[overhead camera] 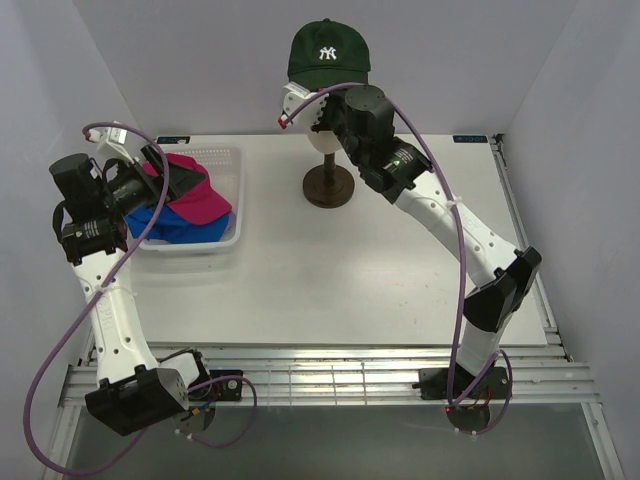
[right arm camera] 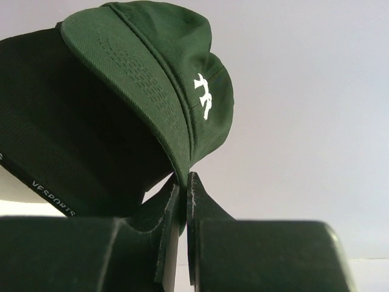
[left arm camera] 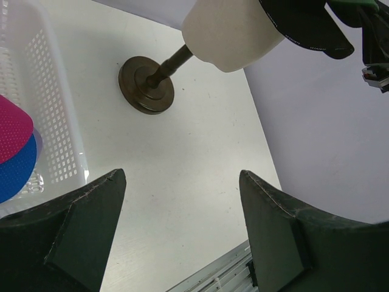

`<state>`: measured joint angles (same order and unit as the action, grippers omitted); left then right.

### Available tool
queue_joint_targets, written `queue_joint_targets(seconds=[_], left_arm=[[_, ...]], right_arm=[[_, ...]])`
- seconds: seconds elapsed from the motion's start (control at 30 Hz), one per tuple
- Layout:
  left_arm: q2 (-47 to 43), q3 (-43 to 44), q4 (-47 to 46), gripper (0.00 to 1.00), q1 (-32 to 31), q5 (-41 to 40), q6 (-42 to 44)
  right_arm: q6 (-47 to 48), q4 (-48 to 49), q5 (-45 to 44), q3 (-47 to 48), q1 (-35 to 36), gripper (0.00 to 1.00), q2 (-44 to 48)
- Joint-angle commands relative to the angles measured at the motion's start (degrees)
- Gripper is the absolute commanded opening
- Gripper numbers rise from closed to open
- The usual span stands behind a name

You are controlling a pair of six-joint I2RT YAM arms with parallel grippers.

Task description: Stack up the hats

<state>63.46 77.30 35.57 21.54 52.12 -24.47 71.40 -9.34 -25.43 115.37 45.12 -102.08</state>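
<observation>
A dark green hat (overhead camera: 328,50) with a white NY logo sits on top of the mannequin head at the back. My right gripper (right arm camera: 185,182) is shut on the edge of this green hat (right arm camera: 152,79). The brim of a black hat (right arm camera: 67,140) shows right under it. A magenta hat (overhead camera: 195,195) lies on a bright blue hat (overhead camera: 165,225) in the white basket at the left. Beside that basket my left gripper (left arm camera: 182,176) hangs open over bare table, with nothing between its fingers. The magenta hat (left arm camera: 12,128) and blue hat (left arm camera: 15,173) show at that view's left edge.
The cream mannequin head (left arm camera: 231,30) stands on a dark brown stand (overhead camera: 329,185) at the back middle of the white table. The white plastic basket (overhead camera: 225,235) sits at the back left. Pale walls close in the left, back and right sides.
</observation>
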Motion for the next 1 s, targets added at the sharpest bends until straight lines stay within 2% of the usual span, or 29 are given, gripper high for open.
queue_joint_targets(seconds=[0.0,0.23,0.3,0.33,0.4,0.43,0.5,0.8,0.9,0.97], left_arm=[[-1.5,-0.7,-0.6,0.86,0.3,1.5,-0.1],[-1.7,-0.8,-0.8,0.85,0.3,1.5,-0.1],[-1.7,-0.9,-0.9,0.85,0.3,1.4,-0.1],[-1.8,-1.0,-0.8,0.85,0.3,1.4,-0.1],[-1.7,-1.1,-0.9,0.85,0.4,1.4,-0.2],[-1.8,-1.1,-0.9,0.85,0.4,1.5,-0.2],[-1.7,-1.2,-1.0,0.85,0.4,1.5,-0.2],[-1.9,-1.4,-1.2,0.85,0.5,1.7,-0.3],[-1.9,-1.4,-1.3,0.85,0.6,1.8,-0.4],[-2.0,-1.5,-1.3,0.85,0.6,1.9,-0.5]], right_arm=[[0.1,-1.0,-0.1,0.9,0.6,0.08,3.4],[-0.9,-1.3,0.1,0.9,0.6,0.10,3.6],[-1.5,-1.2,0.3,0.9,0.6,0.17,3.8],[-1.6,-1.0,0.3,0.8,0.6,0.25,4.0],[-2.0,-1.2,0.6,0.9,0.7,0.32,4.3],[-2.1,-1.3,0.7,1.0,0.8,0.39,4.4],[-2.4,-1.3,0.9,1.1,0.9,0.46,4.9],[-4.6,-3.9,2.1,0.7,1.8,0.51,8.0],[-7.9,-9.8,6.3,0.9,2.2,0.54,10.3],[-11.8,-13.0,12.0,0.9,2.2,0.59,11.9]])
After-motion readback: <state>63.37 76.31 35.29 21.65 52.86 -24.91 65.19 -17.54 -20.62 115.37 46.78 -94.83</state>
